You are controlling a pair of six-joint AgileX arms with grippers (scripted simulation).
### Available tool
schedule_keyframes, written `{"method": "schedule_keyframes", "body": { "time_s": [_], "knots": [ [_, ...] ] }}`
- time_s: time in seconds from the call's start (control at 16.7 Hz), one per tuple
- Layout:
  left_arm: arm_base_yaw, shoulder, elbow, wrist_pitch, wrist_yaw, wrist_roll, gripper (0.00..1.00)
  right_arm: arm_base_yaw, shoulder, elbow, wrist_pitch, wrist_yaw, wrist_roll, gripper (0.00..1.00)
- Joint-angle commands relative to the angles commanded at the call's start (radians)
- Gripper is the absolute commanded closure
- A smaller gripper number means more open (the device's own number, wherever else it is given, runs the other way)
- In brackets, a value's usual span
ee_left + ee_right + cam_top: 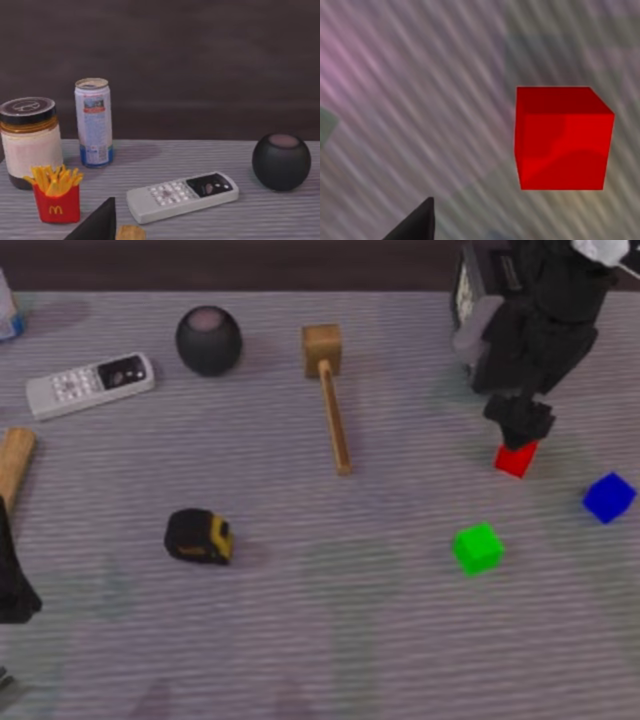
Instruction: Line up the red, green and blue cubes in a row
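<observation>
Overhead, right gripper [519,432] hovers over red cube [516,459]; finger opening cannot be told
Green cube [477,547] lies at its 7 o'clock, blue cube [609,497] at 4 o'clock; left arm parked at table's left edge

Table cover [300,640]: matt, finely ribbed, cloth-like weave. Mallet [328,390]: pale wood, smooth, unvarnished look. Cubes, red [516,459], green [477,548], blue [609,497]: smooth, plain, plastic-like. Speaker [209,340]: dark matt shell. Remote [90,384]: light plastic, glossy screen. Can [93,121]: metal, printed label. Jar [29,141]: glass, black lid.
</observation>
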Motion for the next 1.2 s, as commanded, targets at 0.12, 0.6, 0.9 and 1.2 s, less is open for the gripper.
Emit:
{"method": "schedule_keyframes", "body": {
  "time_s": [0.12,0.6,0.9,1.2],
  "knots": [
    [0.000,0.000,0.000,0.000,0.000,0.000,0.00,-0.006,-0.001,-0.003,0.002,0.000,0.001,0.00],
    [0.000,0.000,0.000,0.000,0.000,0.000,0.00,0.000,0.063,-0.179,0.252,0.001,0.002,0.00],
    [0.000,0.000,0.000,0.000,0.000,0.000,0.00,0.001,0.080,-0.214,0.294,0.001,0.002,0.00],
    [0.000,0.000,0.000,0.000,0.000,0.000,0.00,0.001,0.080,-0.214,0.294,0.001,0.002,0.30]
  ]
}}
